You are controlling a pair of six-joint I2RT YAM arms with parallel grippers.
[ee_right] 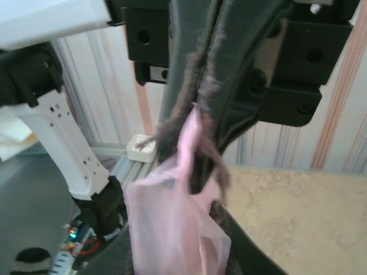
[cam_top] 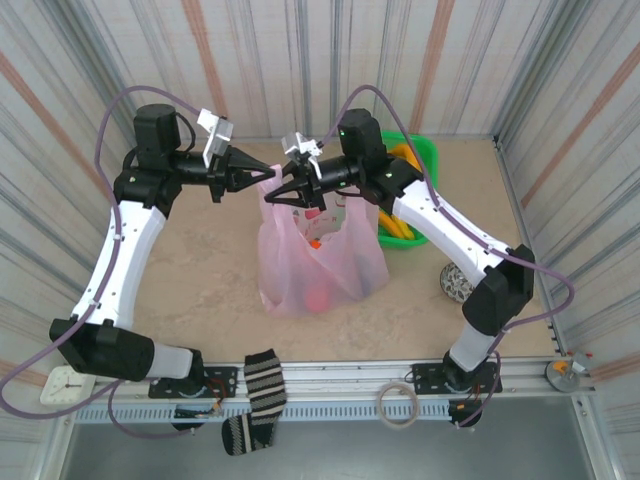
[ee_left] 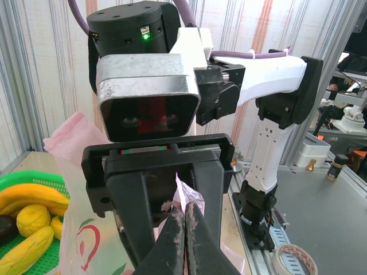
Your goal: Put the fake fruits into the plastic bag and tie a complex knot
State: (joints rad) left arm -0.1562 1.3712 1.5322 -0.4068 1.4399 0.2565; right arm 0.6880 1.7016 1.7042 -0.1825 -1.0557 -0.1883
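The pink plastic bag point(cam_top: 320, 265) stands on the table, one strap held up, with red and orange fake fruits point(cam_top: 318, 298) showing through it. My left gripper point(cam_top: 272, 167) is shut on a pink strap point(ee_left: 186, 192); in the left wrist view its fingertips point(ee_left: 184, 209) pinch the film. Facing it, my right gripper point(cam_top: 285, 183) is closing, its fingers point(ee_right: 243, 243) nearly shut around the pink strap point(ee_right: 178, 229). More fake fruits, yellow bananas and a lemon point(ee_left: 31, 220), lie in the green basket point(cam_top: 428, 155).
A striped sock point(cam_top: 265, 385) and a tape roll point(cam_top: 400, 403) lie on the front rail. A small clock point(cam_top: 65, 383) sits at the near left. A speckled object point(cam_top: 455, 282) rests by the right arm. Striped walls enclose the table.
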